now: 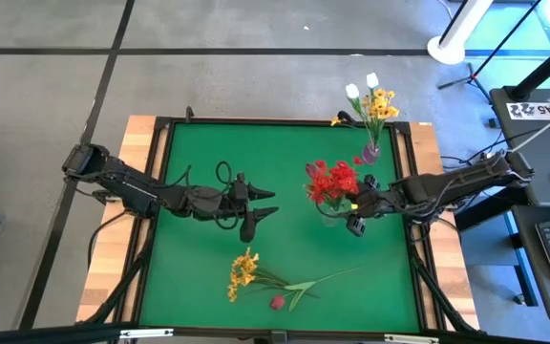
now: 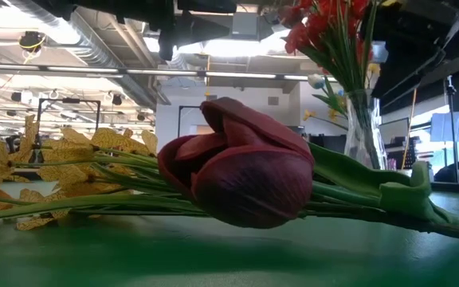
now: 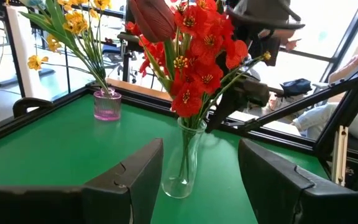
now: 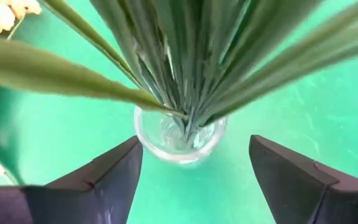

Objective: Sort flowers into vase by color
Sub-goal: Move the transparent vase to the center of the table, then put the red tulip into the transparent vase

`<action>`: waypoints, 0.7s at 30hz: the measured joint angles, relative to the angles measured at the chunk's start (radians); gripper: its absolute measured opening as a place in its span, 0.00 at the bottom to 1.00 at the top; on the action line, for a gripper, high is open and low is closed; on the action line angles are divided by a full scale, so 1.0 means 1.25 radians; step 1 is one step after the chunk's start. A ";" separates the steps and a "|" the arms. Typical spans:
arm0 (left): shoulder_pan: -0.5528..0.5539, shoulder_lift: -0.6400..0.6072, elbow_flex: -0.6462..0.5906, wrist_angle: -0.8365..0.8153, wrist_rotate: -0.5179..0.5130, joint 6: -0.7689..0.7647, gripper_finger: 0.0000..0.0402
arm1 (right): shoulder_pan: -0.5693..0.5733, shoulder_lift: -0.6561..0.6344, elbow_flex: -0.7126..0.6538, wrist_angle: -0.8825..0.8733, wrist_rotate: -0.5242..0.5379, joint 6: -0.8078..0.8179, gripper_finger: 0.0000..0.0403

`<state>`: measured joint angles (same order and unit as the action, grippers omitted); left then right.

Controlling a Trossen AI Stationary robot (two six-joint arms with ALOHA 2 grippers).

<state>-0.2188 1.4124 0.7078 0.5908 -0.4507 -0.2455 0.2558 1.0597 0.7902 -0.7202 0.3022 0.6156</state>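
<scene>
Red fabric flowers (image 1: 332, 180) bunched in clear glass vase (image 4: 178, 134)
My right gripper (image 4: 191, 177) hovers wide, empty; I'd lift straight, avoiding stems

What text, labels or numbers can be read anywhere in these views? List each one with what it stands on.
Only one marking shows: a white card on the grey desk right of the table, in the high view. It carries dark characters, too small and blurred to read.
No readable text on the clear vase, the purple vase, the flowers or the arms.
</scene>
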 joint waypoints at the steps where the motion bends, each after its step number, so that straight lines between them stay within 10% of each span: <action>1: 0.000 0.000 0.000 -0.001 0.000 0.000 0.51 | 0.000 -0.007 0.005 -0.014 0.000 0.006 0.73; 21: 0.000 0.000 0.000 -0.018 0.000 -0.011 0.51 | 0.293 -0.167 0.025 0.014 0.081 0.033 0.73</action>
<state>-0.2188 1.4124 0.7078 0.5684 -0.4511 -0.2595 0.6227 0.8506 0.8210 -0.7026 0.4036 0.6573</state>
